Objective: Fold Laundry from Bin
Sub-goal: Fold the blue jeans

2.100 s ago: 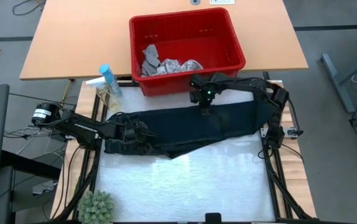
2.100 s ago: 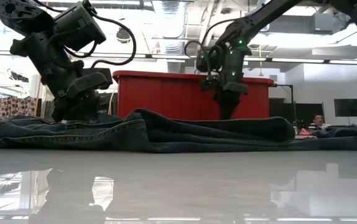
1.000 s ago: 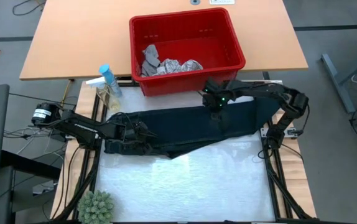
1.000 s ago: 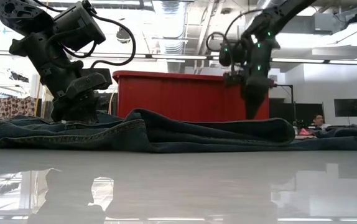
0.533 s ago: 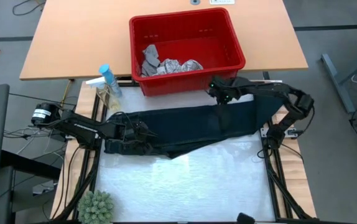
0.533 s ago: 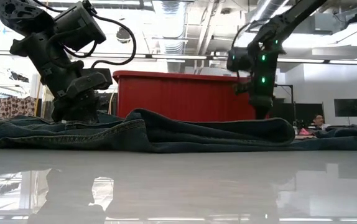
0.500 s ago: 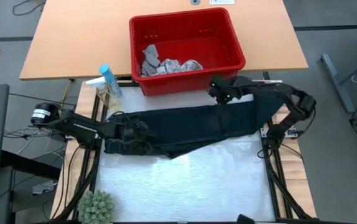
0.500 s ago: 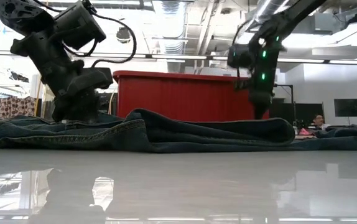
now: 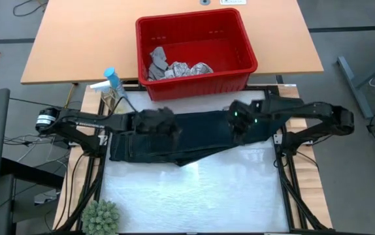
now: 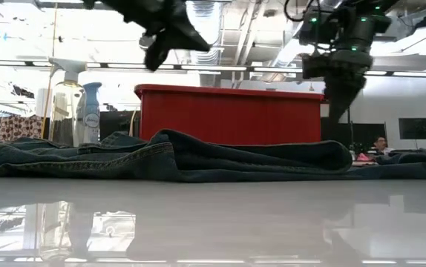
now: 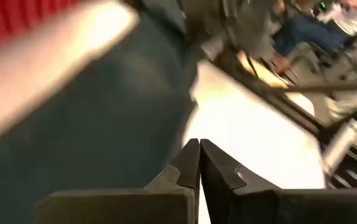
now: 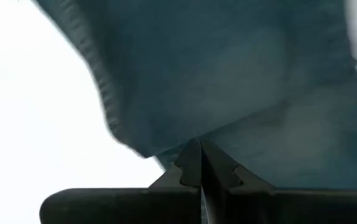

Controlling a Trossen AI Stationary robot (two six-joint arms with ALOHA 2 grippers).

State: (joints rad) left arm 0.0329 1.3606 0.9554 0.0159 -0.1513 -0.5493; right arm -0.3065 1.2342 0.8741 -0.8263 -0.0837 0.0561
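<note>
The long dark navy trousers (image 9: 194, 134) lie spread flat across the middle of the shiny white table top (image 9: 194, 196), running from nine o'clock to three o'clock; the big red plastic bin (image 9: 195, 52) sits just past them at twelve o'clock, and a small grey cloth (image 9: 157, 60) and a white cloth with grey leaves (image 9: 189, 68) are still inside it. I think the step in hand is folding the trousers; they look flat but not folded up small yet.

The left gripper (image 9: 156, 122) is up over the left part of the trousers; its fingers are pressed tight together with nothing in them. The right gripper (image 9: 240, 124) is over the right part; its fingers are clenched too, and I see no cloth between them.

For the next move, I think the fingers must open, go down to an edge of the trousers and pinch it, so one end can be lifted over the other; both sides should go together, or the cloth may bunch up.

The high view shows the cloths in the bin; the low view shows only the bin's red wall (image 10: 228, 115). The low view shows both grippers lifted clear above the trousers (image 10: 168, 156), which the high view cannot tell. It also shows a clear spray bottle and a blue bottle (image 10: 88, 111) at nine o'clock. The right wrist view shows a stitched hem (image 12: 97, 81) close up.
</note>
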